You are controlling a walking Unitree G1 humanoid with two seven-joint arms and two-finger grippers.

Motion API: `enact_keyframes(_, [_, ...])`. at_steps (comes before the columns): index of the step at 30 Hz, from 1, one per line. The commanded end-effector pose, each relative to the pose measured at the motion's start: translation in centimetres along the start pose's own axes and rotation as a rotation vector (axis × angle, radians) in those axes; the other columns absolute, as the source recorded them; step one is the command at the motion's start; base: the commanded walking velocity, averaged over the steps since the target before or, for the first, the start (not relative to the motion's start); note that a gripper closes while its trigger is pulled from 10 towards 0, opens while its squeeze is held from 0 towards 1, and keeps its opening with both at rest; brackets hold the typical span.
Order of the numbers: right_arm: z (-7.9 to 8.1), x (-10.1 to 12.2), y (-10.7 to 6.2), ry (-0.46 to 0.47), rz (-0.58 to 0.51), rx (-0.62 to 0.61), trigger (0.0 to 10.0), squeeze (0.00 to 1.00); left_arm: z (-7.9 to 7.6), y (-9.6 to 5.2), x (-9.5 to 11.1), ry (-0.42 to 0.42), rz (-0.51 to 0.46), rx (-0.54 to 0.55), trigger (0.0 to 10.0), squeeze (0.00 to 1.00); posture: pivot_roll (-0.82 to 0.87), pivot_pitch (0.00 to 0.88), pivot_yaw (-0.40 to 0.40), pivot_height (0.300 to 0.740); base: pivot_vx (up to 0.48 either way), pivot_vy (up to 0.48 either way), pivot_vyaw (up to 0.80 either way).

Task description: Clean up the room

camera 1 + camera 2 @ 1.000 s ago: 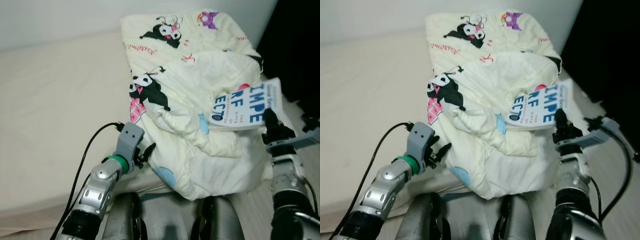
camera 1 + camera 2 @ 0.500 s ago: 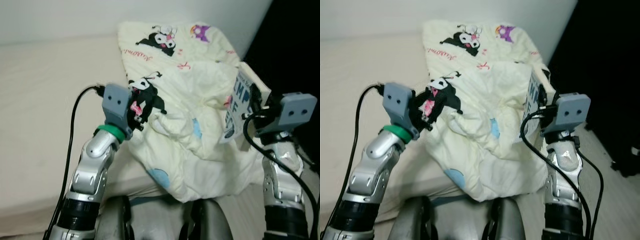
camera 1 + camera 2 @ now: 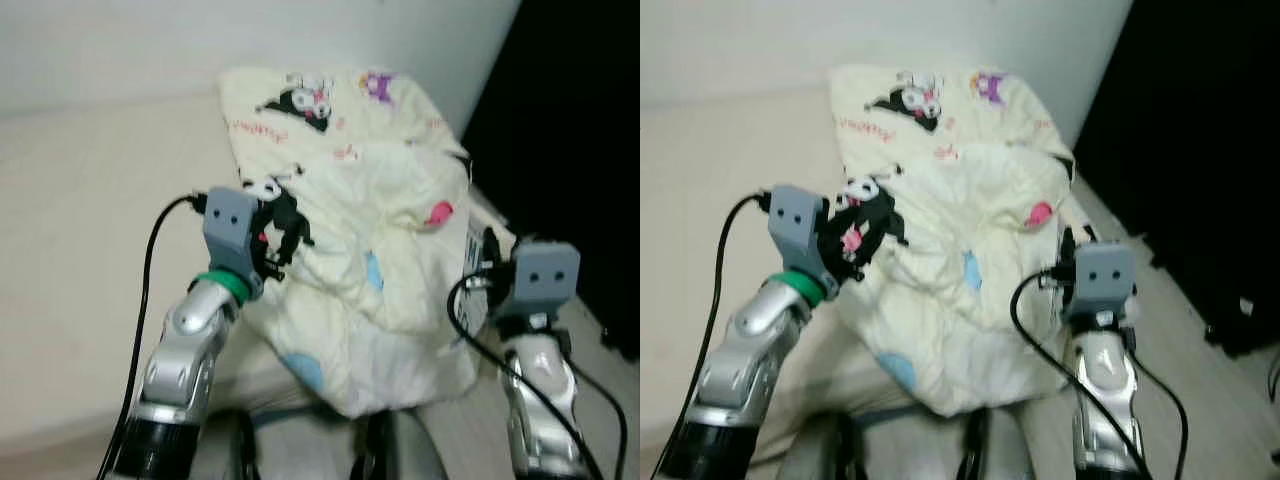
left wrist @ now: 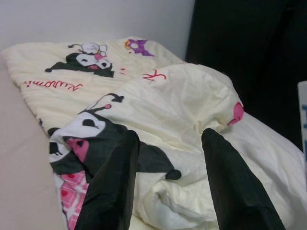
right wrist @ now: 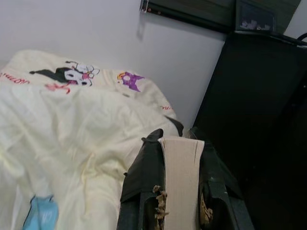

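- The book (image 5: 180, 187) sits clamped upright in the right pincer (image 5: 178, 191), its page edge facing the wrist camera and its long axis running up along the fingers, off the bed's right edge.
- The left pincer (image 4: 168, 187) is spread wide with nothing in it, hovering over the quilt (image 3: 380, 240), well apart from the book.
- The quilt lies crumpled at the bed's (image 3: 80, 220) right end.
- Beyond are a pale wall (image 5: 96, 33) and a dark cabinet (image 5: 259, 96).

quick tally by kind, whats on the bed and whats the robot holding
Comforter: 1, cream with cartoon prints, bunched on the bed
Book: 1, clamped in the right pincer
Left pincer: open over the comforter, holding 0
Total: 2 things
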State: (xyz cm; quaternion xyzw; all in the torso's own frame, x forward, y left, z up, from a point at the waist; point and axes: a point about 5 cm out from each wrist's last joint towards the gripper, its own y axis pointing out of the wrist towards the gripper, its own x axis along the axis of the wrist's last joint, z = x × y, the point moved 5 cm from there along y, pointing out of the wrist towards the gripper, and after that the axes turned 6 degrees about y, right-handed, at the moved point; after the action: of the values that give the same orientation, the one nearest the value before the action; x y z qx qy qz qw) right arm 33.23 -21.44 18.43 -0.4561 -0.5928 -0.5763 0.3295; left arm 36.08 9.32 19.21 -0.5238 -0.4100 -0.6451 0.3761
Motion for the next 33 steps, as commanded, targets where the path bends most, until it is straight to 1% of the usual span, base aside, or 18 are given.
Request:
enact_keyframes(1, [-0.3,0.3,0.0,-0.004,-0.012,-0.016,10.0,0.21,-0.1,-0.2,-0.8,-0.004,0.032,0.001,10.0,0.00,-0.02,0.066,-0.001,0.670,0.000,0.000,0.00])
enact_keyframes(2, [-0.6,0.5,0.2,-0.006,-0.016,-0.023,10.0,0.22,-0.4,-0.1,-0.8,-0.006,0.034,-0.004,10.0,0.00,-0.02,0.069,0.005,0.680,0.000,0.000,0.00])
enact_keyframes(10, [-0.9,0.8,0.5,-0.020,-0.025,-0.039,10.0,0.24,-0.8,0.0,-1.2,-0.008,0.048,-0.014,10.0,0.00,-0.02,0.069,0.005,0.705,0.000,0.000,0.00])
enact_keyframes(11, [-0.8,0.7,0.5,-0.021,-0.020,-0.039,10.0,0.24,-0.8,-0.1,-1.8,-0.014,0.067,-0.013,10.0,0.00,-0.02,0.075,0.001,0.715,0.000,0.000,0.00])
enact_keyframes(12, [-0.8,0.7,0.5,-0.021,-0.020,-0.039,10.0,0.24,-0.8,-0.1,-1.8,-0.014,0.067,-0.013,10.0,0.00,-0.02,0.075,0.001,0.715,0.000,0.000,0.00])
enact_keyframes(15, [-0.6,0.3,0.3,-0.018,-0.007,-0.035,10.0,0.24,-0.7,-0.2,-2.9,-0.006,0.096,-0.009,10.0,0.00,-0.02,0.075,0.001,0.730,0.000,0.000,0.00])
enact_keyframes(16, [-0.5,0.1,0.1,-0.015,0.000,-0.034,10.0,0.24,-0.6,-0.3,-3.7,0.000,0.118,-0.001,10.0,0.00,-0.02,0.075,0.001,0.740,0.000,0.000,0.00])
enact_keyframes(18, [-0.4,0.0,0.1,-0.014,0.003,-0.034,10.0,0.24,-0.6,-0.3,-3.9,0.004,0.125,0.002,10.0,0.00,-0.02,0.075,0.001,0.740,0.000,0.000,0.00])
enact_keyframes(20, [-0.6,-0.5,-0.1,-0.007,0.023,-0.045,10.0,0.24,-0.6,-0.5,-4.8,0.012,0.148,0.002,10.0,0.00,-0.03,0.076,-0.002,0.740,0.000,0.000,0.00])
enact_keyframes(22, [-0.7,-0.8,-0.2,-0.003,0.035,-0.053,10.0,0.24,-0.6,-0.5,-5.2,0.017,0.157,0.004,10.0,0.00,-0.03,0.076,-0.002,0.740,0.000,0.000,0.00])
enact_keyframes(24, [-1.0,-1.9,-0.5,0.017,0.079,-0.088,10.0,0.22,-0.7,-0.8,-6.1,0.036,0.181,0.003,10.0,0.00,-0.03,0.077,-0.003,0.740,0.000,0.000,0.00])
enact_keyframes(25, [-1.0,-1.9,-0.5,0.017,0.079,-0.088,10.0,0.22,-0.7,-0.8,-6.1,0.036,0.181,0.003,10.0,0.00,-0.03,0.077,-0.003,0.740,0.000,0.000,0.00])
enact_keyframes(26, [-1.0,-2.4,-0.8,0.040,0.096,-0.100,10.0,0.19,-0.7,-0.9,-6.4,0.047,0.190,0.003,10.0,0.00,-0.03,0.077,-0.003,0.740,0.000,0.000,0.00])
enact_keyframes(27, [-0.8,-2.9,-1.1,0.053,0.111,-0.105,10.0,0.16,-0.8,-1.0,-6.8,0.055,0.201,-0.002,10.0,0.00,-0.03,0.077,-0.001,0.740,0.000,0.000,0.00])
enact_keyframes(29, [-0.2,-3.8,-1.7,0.057,0.130,-0.101,10.0,0.16,-1.2,-1.3,-7.7,0.058,0.228,-0.010,10.0,0.00,-0.03,0.076,0.006,0.740,0.000,0.000,0.00])
enact_keyframes(33, [0.1,-3.9,-1.8,0.059,0.126,-0.095,10.0,0.16,-1.3,-1.4,-8.1,0.060,0.238,-0.014,10.0,0.00,-0.04,0.076,0.014,0.740,0.000,0.000,0.00])
